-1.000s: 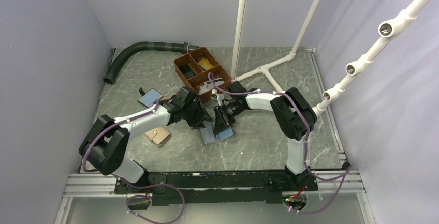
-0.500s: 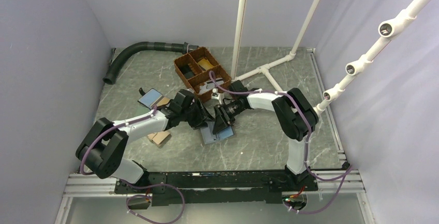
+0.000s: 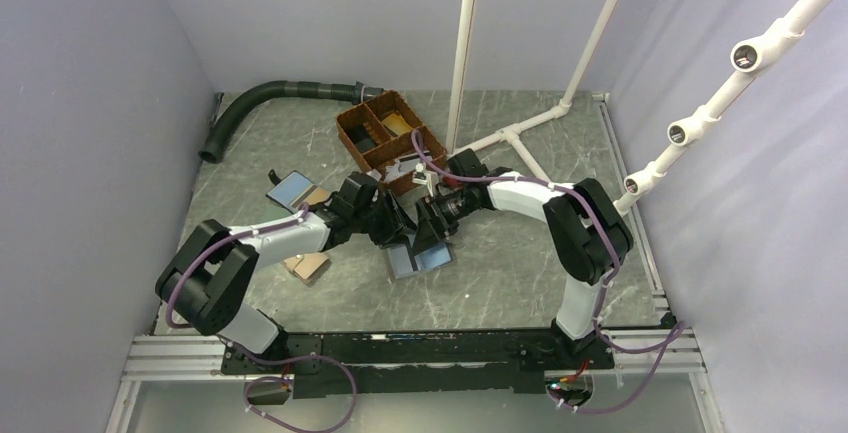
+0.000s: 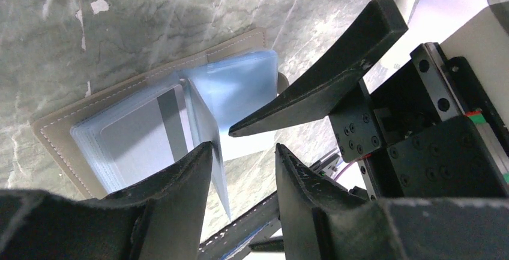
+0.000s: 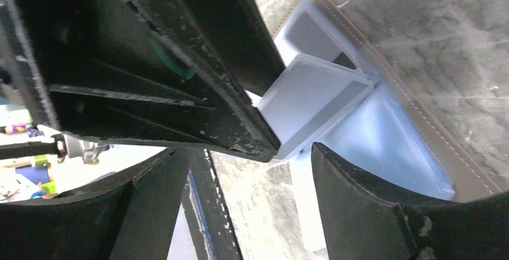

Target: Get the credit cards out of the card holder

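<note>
The card holder (image 3: 420, 259) lies open on the table, taupe outside (image 4: 51, 129), light blue inside (image 5: 384, 146). A pale grey-white credit card (image 4: 135, 131) with a dark stripe sits in its left half. One inner leaf (image 5: 312, 101) stands up from the spine, pale like a card. My left gripper (image 3: 398, 225) is open just above the spine, the leaf beside its left finger (image 4: 243, 152). My right gripper (image 3: 426, 233) is open over the holder's other side (image 5: 247, 150). Its upper finger (image 4: 324, 86) reaches over the blue half. Neither holds anything.
A brown compartment tray (image 3: 385, 133) stands behind the grippers. A blue wallet with a tan panel (image 3: 293, 190) and a tan wallet (image 3: 305, 266) lie to the left. A black hose (image 3: 270, 93) runs at the back left, white pipes (image 3: 465, 53) at the back.
My left gripper has shifted right toward the holder's spine. My right gripper has drawn back a little toward the far side. The holder stays in place.
</note>
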Tool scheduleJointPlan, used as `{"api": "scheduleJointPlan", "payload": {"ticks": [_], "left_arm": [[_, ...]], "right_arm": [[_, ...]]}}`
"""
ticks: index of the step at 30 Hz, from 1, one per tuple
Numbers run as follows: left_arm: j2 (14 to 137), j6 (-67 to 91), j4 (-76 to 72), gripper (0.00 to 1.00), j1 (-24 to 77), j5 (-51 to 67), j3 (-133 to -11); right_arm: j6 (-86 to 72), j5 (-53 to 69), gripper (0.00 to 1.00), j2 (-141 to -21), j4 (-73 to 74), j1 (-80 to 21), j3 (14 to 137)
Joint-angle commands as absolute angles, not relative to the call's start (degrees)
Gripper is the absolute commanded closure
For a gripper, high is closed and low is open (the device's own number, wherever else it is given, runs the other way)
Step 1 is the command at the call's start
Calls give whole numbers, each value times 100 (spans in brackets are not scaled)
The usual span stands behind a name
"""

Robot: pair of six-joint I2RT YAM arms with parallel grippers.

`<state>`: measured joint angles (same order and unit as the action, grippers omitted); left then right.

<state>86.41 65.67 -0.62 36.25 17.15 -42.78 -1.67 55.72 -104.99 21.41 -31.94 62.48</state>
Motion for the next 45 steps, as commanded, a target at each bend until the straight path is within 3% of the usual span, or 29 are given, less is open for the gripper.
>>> {"api": "scheduleJointPlan", "payload": {"ticks": [1,6,12,14,22,25,30,33,38,45], "left_arm": [[8657,6597,-195,52,3651,1847,-4463],[8749,6585,-311,51,3656,1946,-4479],[8861,6607,-274,51,3655,1999,-4500],[8908,6623,-68,50,3648,1971,-4529],[9010,6618,553,53,3643,1850,-4642],[8914,6558,773,69,3641,1734,-4656],[8838,6590,511,76,3638,1796,-4452],[8842,6529,331,99,3628,1872,-4408],[8554,5795,482,100,3621,1870,-4500],[7548,4998,-647,100,3610,2163,-3901]], "right_arm": [[-100,5094,26,-10488,2179,-3210,6315],[-167,5048,37,-10529,2171,-3218,6336],[-158,4901,63,-10516,2204,-3225,6363],[-158,4882,66,-10497,2202,-3212,6355],[-141,4931,66,-10517,2197,-3154,6363],[-141,4939,66,-10549,2197,-3122,6371],[-156,4957,66,-10552,2174,-3077,6349],[-162,5061,66,-10538,2143,-3047,6326],[-167,5830,49,-10486,2022,-2908,6293],[-742,6918,46,-10078,1293,-2729,5967]]}}
